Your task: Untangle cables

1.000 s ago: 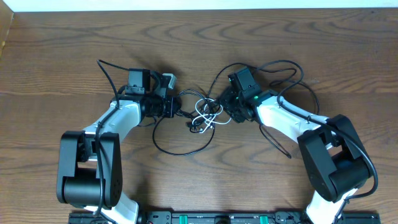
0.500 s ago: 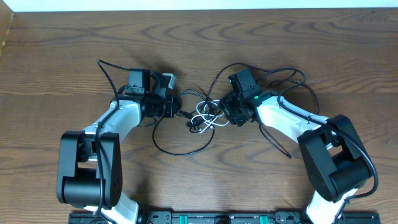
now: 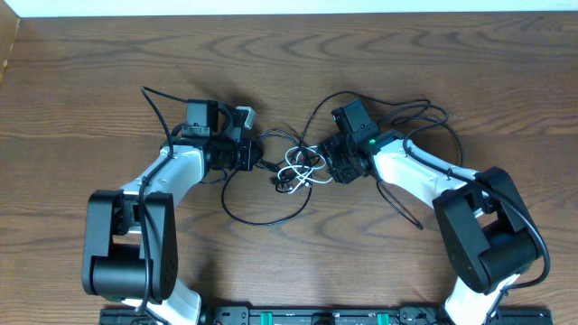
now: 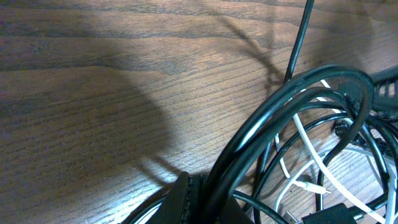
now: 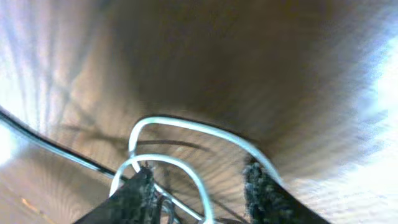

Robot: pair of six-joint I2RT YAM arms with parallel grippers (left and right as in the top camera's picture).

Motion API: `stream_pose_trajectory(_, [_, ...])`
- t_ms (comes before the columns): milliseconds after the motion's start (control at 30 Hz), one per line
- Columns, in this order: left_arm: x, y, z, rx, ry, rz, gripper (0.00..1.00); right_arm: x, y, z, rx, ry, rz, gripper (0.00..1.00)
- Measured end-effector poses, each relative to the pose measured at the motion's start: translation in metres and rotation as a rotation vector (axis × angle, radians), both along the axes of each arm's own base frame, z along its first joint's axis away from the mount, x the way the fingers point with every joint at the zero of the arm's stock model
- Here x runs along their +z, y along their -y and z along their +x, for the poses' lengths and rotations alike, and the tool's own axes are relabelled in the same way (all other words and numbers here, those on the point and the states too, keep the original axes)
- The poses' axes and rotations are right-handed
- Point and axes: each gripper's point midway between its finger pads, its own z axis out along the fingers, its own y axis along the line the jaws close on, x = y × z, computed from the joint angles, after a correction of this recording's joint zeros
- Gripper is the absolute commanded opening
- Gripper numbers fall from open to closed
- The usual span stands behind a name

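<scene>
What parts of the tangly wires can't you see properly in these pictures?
1. Overhead: the tangle is too small to tell which cord crosses over which.
2. Left wrist: the black cords run off the bottom edge beside the left gripper, so whether it pinches them is unclear.
3. Right wrist: everything is blurred, and the white cord drops out of sight between the fingers.

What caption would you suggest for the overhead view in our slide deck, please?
A tangle of black and white cables on the wooden table, flanked by the left arm and right arm.
</scene>
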Motion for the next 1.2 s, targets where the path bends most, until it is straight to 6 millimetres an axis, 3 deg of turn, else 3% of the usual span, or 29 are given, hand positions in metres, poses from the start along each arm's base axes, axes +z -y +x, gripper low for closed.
stream_pose_trajectory(233, [0.0,0.0,0.0,0.0,0.0,0.0,0.08,-0.005,0.005,-0.013,-0.05,-0.07,-0.028,0.27])
stream_pose_trajectory(567, [0.0,0.0,0.0,0.0,0.0,0.0,0.08,-0.001,-0.001,-0.007,-0.071,-0.048,0.005,0.31])
stream_pose_trajectory(667, [0.0,0.0,0.0,0.0,-0.001,0.0,0.08,0.001,-0.007,-0.007,-0.063,-0.039,0.017,0.2])
stream_pose_trajectory(733, [0.0,0.0,0.0,0.0,0.0,0.0,0.08,0.001,-0.011,-0.009,-0.053,-0.04,0.019,0.01])
stream_pose_trajectory(967, [0.0,0.0,0.0,0.0,0.0,0.0,0.08,0.004,-0.017,-0.007,0.033,0.015,0.016,0.01])
stream_pose_trajectory(1200, [0.0,0.0,0.0,0.0,0.0,0.0,0.08,0.026,-0.023,0.011,0.315,0.235,0.017,0.01])
